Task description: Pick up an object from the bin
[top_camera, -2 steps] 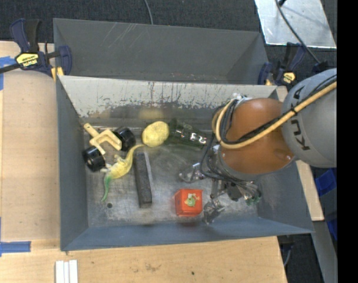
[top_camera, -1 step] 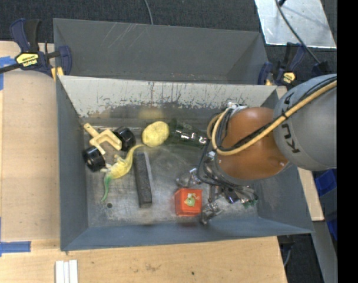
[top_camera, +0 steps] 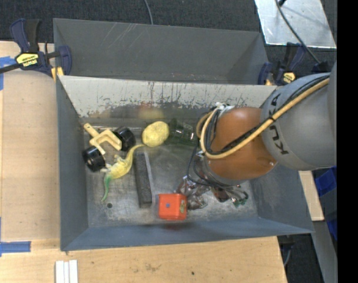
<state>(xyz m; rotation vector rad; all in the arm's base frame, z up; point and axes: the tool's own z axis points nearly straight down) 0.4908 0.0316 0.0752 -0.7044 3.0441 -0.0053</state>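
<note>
Just left of orange cube (top_camera: 172,207): dark grey bar (top_camera: 143,178), lying flat. Farther left of cube: yellow-green toy (top_camera: 120,167), tan piece (top_camera: 102,137), black cylinder (top_camera: 93,156). Behind cube, toward far wall: lumpy yellow ball (top_camera: 155,133), dark green bottle (top_camera: 182,133). Hand (top_camera: 195,196): low, just right of cube, beneath orange wrist cover (top_camera: 238,143). Open or closed: cannot tell.

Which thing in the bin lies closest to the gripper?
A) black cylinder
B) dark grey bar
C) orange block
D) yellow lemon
C: the orange block sits right beside the gripper, while the dark grey bar, the yellow lemon and the black cylinder all lie further to the left in the camera view.
</note>
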